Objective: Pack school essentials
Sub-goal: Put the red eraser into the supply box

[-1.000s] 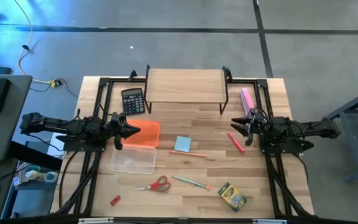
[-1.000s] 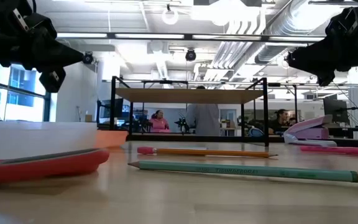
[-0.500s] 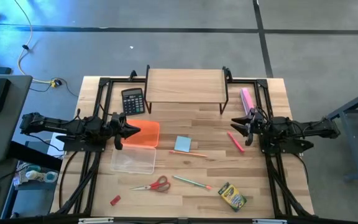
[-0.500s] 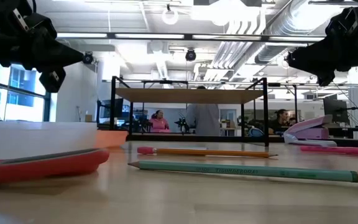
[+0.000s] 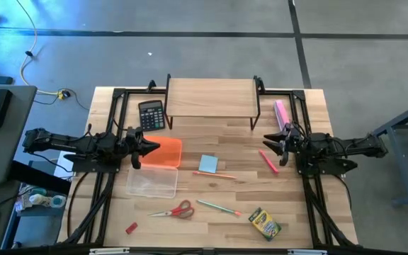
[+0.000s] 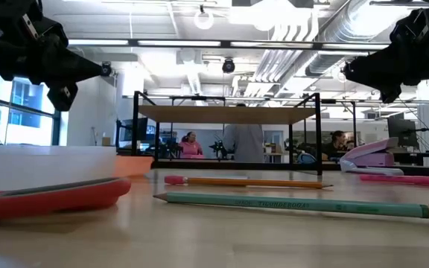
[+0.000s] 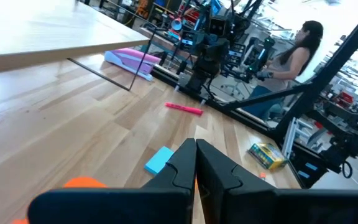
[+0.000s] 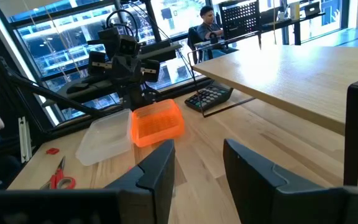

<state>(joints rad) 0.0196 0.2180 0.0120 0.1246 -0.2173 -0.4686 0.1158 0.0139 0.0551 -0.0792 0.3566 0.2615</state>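
Loose on the wooden table lie the red-handled scissors (image 5: 174, 210), the green pencil (image 5: 218, 207), the orange pencil (image 5: 214, 175), the light blue notepad (image 5: 208, 163), the pink-red pen (image 5: 268, 161), the tiny red eraser (image 5: 131, 227) and the crayon box (image 5: 264, 223). My left gripper (image 5: 153, 147) hangs shut in the air above the left edge of an orange box (image 5: 167, 153); the left wrist view shows its fingers (image 7: 196, 152) closed together. My right gripper (image 5: 266, 142) hovers open above the table near the pen, and both fingers (image 8: 157, 165) stand apart in its wrist view.
A clear plastic container (image 5: 151, 183) sits in front of the orange box. The black calculator (image 5: 151, 114) and a pink and lilac stapler flank a wooden shelf riser (image 5: 211, 98) at the far edge. People sit in the room beyond the table.
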